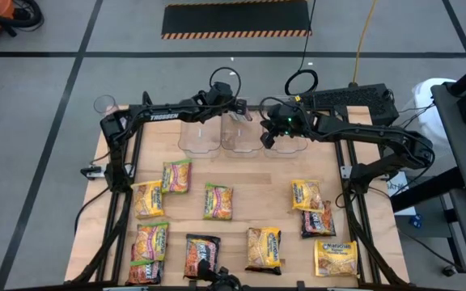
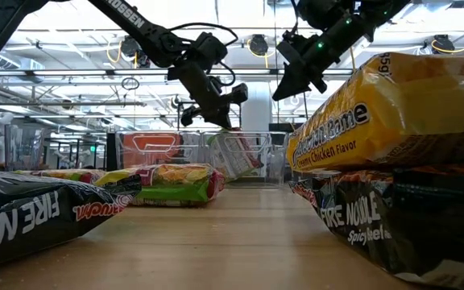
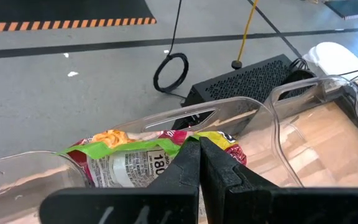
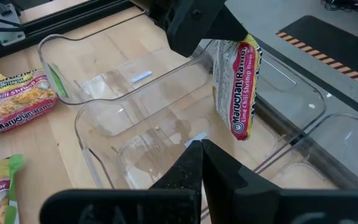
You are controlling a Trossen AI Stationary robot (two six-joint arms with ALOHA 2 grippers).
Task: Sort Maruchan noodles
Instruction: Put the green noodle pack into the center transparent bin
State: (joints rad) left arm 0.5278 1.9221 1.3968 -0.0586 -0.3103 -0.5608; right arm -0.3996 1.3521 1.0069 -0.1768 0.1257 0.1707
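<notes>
A green-edged Maruchan noodle packet (image 4: 235, 87) hangs from my left gripper (image 1: 237, 109) over the middle one of three clear bins (image 1: 239, 136) at the table's far edge. In the low view the packet (image 2: 236, 155) reaches down inside the bin's walls. Just to the right, my right gripper (image 1: 267, 139) hovers shut and empty above the right bin (image 1: 285, 144). Several more packets lie flat on the near half of the table: yellow (image 1: 306, 194), dark (image 1: 202, 255) and green-edged (image 1: 217, 200). My left gripper pinches the packet's green-edged upper end (image 3: 160, 149) between its two shut fingers. The fingers slant down from the table's left side. The packet hangs below them, tilted, with its lower end (image 4: 238, 132) inside the bin; whether it touches the bin's floor I cannot tell.
The left clear bin (image 1: 199, 136) stands beside the middle one. A black box (image 1: 350, 101) and cables lie behind the bins. Bare wood (image 1: 261, 190) shows between the bins and the rows of packets.
</notes>
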